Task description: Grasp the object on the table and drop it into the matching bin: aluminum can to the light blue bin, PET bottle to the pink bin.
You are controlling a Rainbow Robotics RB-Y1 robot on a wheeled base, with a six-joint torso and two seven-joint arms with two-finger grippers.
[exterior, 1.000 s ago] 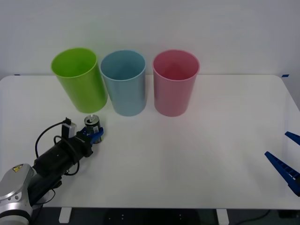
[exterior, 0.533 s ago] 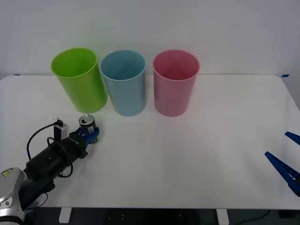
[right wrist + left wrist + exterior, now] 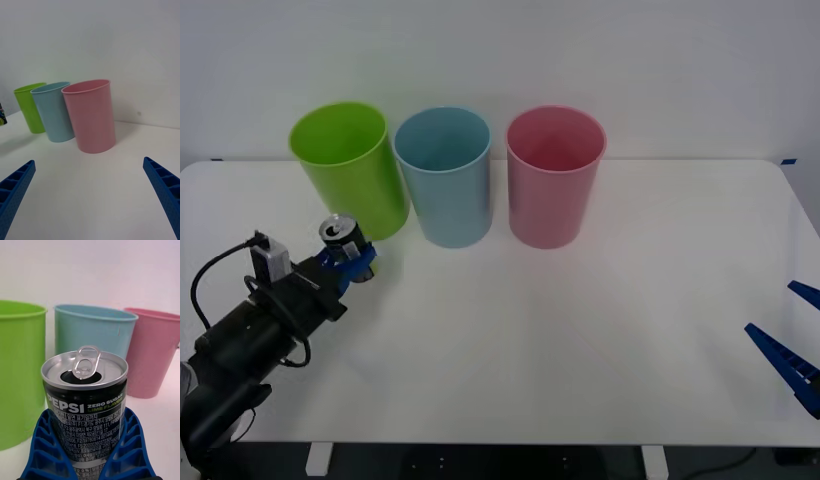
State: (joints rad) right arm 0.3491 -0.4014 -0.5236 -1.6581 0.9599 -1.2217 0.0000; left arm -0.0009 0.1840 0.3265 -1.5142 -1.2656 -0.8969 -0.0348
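The aluminum can (image 3: 340, 236), dark with a silver lid and pull tab, is held upright well above the white table (image 3: 600, 300), in front of the lime green bin. My left gripper (image 3: 348, 260) is shut on the can (image 3: 85, 401), with a blue finger (image 3: 131, 442) on each side of its lower half. The light blue bin (image 3: 443, 175) stands behind and to the right of the can, and the pink bin (image 3: 555, 175) is right of that. My right gripper (image 3: 792, 330) is parked open at the table's right edge, with the pink bin (image 3: 92, 114) ahead of it.
A lime green bin (image 3: 350, 170) stands at the left end of the row, close behind the can. All three bins are upright with their rims open, almost touching each other. Bare tabletop stretches across the middle and right, toward the right gripper.
My left arm has drawn back to the left and raised the can, which now sits higher and closer to the green bin. The right arm has not moved.
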